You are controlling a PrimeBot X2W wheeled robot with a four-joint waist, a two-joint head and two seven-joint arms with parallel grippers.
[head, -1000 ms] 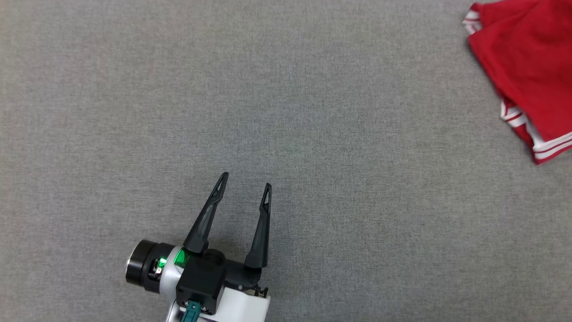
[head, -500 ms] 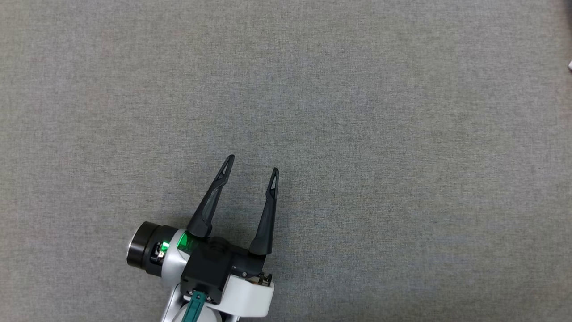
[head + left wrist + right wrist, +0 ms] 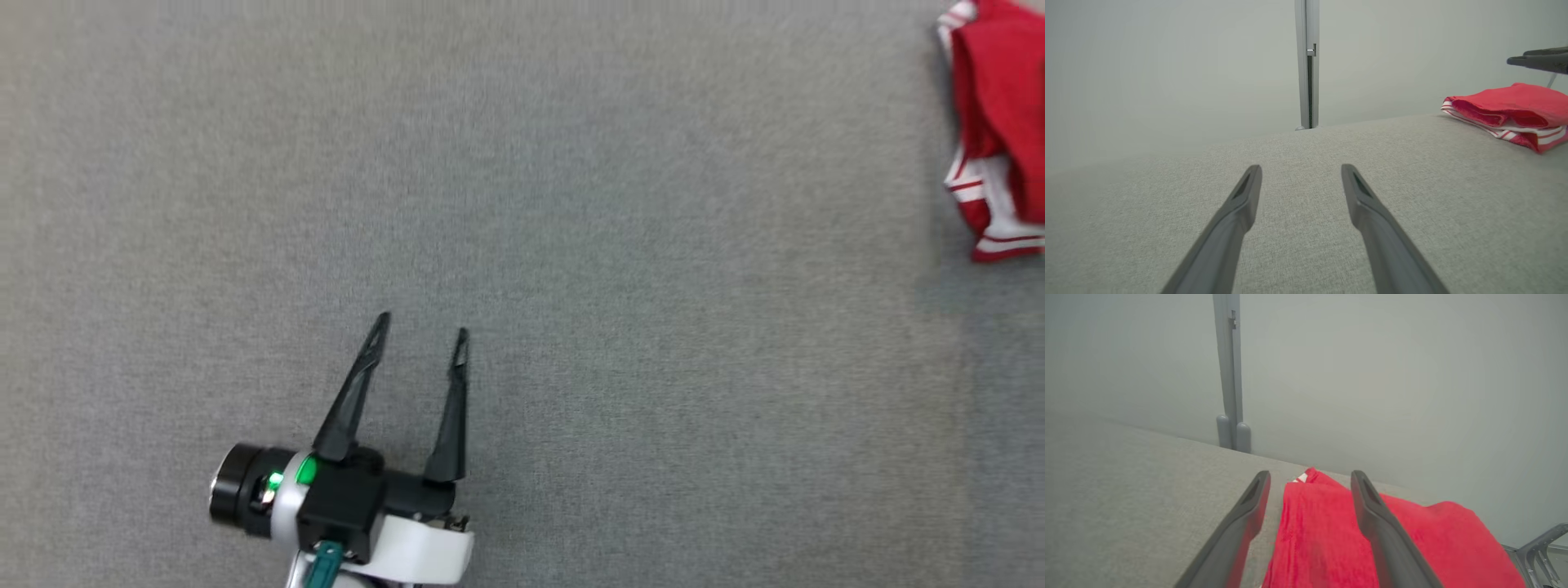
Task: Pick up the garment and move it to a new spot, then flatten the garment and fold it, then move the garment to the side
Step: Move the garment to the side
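**Red garment parked at frame's right edge, both pincers open**

Head view: left gripper [image 3: 423,325] sits lower left of centre, fingers pointing up the frame and spread apart, nothing btwn them, over bare grey table cloth [image 3: 653,327]. Garment [image 3: 1000,98], red w/ white stripe trim, is bunched at the upper right corner, cut off by the frame edge, well apart from the left gripper.

Left wrist view: left gripper [image 3: 1301,167] open over the cloth [image 3: 1290,253]. Garment [image 3: 1515,100] lies in a folded stack at the right edge, mid-height, striped hems showing along its lower side. A dark finger [image 3: 1541,60] of the right arm pokes in from the upper right, just above the garment, not touching. Grey post [image 3: 1306,61] stands top centre against a pale wall.

Right wrist view: right gripper [image 3: 1311,473] open wide, gripping nothing. Garment [image 3: 1323,539] fills bottom centre to lower right, seen btwn and under the fingers. Post [image 3: 1229,375] upper left. Grey metal frame [image 3: 1535,547] in the lower right corner.
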